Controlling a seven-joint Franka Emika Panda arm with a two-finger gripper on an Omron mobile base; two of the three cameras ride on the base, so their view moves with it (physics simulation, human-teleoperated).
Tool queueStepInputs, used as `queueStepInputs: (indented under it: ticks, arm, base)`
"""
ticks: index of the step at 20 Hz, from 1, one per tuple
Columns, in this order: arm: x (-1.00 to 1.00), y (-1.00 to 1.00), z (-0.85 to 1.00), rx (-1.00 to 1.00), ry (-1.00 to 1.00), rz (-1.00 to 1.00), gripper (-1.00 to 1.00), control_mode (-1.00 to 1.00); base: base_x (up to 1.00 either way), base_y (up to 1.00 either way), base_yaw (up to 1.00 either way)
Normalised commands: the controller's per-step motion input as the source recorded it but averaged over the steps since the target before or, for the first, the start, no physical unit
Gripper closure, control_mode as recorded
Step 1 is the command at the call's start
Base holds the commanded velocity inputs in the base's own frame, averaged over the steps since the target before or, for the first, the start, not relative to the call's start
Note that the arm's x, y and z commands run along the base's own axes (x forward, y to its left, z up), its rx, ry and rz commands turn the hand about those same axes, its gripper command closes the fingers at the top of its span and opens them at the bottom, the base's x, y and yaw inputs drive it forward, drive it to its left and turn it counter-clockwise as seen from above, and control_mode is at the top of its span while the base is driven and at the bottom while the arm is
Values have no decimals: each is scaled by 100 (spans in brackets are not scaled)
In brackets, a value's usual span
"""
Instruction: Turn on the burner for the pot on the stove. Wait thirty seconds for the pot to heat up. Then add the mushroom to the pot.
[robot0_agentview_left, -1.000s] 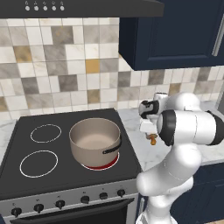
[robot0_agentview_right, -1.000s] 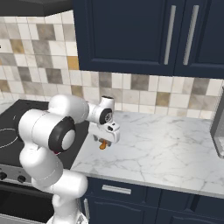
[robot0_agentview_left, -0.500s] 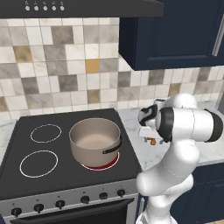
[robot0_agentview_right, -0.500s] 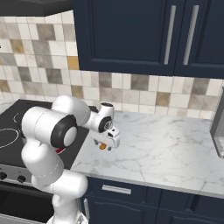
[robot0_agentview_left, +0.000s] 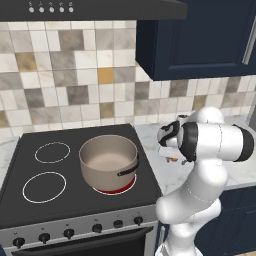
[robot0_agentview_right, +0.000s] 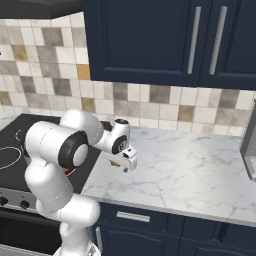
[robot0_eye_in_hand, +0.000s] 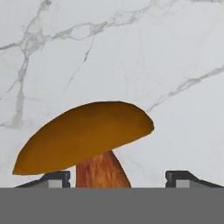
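The stove (robot0_agentview_left: 30, 220) has a glossy black glass top and a brushed steel front. The pot (robot0_agentview_left: 109, 162) looks like matt grey metal with a paler inside. The counter (robot0_agentview_right: 190, 170) is polished white marble with grey veins. The mushroom (robot0_eye_in_hand: 85, 135) has a smooth orange-brown cap and a streaky, fibrous stem.
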Motion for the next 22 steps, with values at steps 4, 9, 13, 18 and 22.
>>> queueStepInputs:
  ticks: [4,9,13,18,22]
  arm:
    - [0,0,-27,0,-3,0,100,-100]
    - [0,5,-3,0,-3,0,100,-100]
    - [0,22,8,3,-2,0,100,-100]
    - [-33,16,85,0,-5,0,100,-100]
    - [-65,0,100,0,0,0,100,-100]
  base:
    - [0,0,0]
    - [0,0,0]
    - [0,0,0]
    - [0,0,0]
    - [0,0,0]
